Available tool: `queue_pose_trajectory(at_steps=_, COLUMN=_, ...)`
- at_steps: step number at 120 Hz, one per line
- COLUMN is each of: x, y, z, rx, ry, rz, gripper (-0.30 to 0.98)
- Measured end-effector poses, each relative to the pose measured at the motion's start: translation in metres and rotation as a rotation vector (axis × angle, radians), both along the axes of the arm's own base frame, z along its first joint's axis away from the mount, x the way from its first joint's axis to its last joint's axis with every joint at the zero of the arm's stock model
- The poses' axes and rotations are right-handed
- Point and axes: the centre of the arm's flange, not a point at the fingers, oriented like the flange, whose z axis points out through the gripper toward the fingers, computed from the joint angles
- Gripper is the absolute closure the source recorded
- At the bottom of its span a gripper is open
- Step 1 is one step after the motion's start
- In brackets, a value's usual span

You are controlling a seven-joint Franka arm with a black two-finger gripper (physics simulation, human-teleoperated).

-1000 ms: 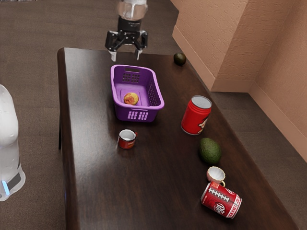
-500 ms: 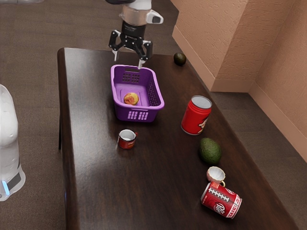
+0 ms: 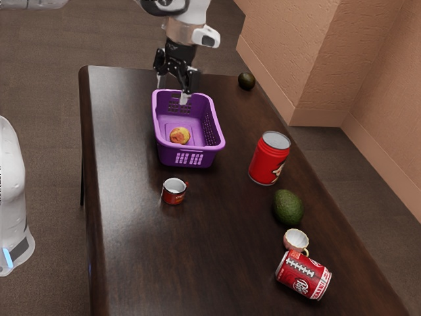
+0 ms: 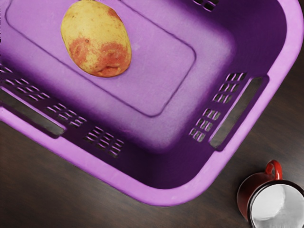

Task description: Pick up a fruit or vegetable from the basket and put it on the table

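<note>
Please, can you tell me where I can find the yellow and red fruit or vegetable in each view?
Exterior view: the yellow and red fruit or vegetable is left of the picture's middle, on the floor of the purple basket.
Wrist view: it lies on the basket's floor, inside the walls.
Shared landmark: the red mug, white inside, stands on the table outside the basket, near one end wall.

An oval yellow potato with reddish-brown patches (image 4: pixel 96 39) lies on its side on the floor of a rectangular purple basket (image 4: pixel 164 196), covering part of the floor's outline. The basket, with slotted walls and handle openings, stands upright on a dark brown, wood-grained table with rounded corners (image 3: pixel 210 243).
</note>
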Motion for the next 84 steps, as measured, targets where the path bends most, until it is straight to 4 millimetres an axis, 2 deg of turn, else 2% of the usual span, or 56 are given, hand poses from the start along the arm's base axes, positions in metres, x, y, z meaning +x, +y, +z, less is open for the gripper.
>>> queue_pose_trajectory(at_steps=56, x=-0.013, y=0.092, z=-0.021, rx=0.033, ry=0.018, rz=-0.112, gripper=0.0)
queue_pose_trajectory(at_steps=72, x=0.002, y=0.099, z=-0.018, rx=0.08, ry=-0.066, rz=-0.191, gripper=0.0)
queue_pose_trajectory(at_steps=84, x=0.018, y=0.085, z=-0.019, rx=0.118, ry=-0.118, rz=-0.284, gripper=0.0)
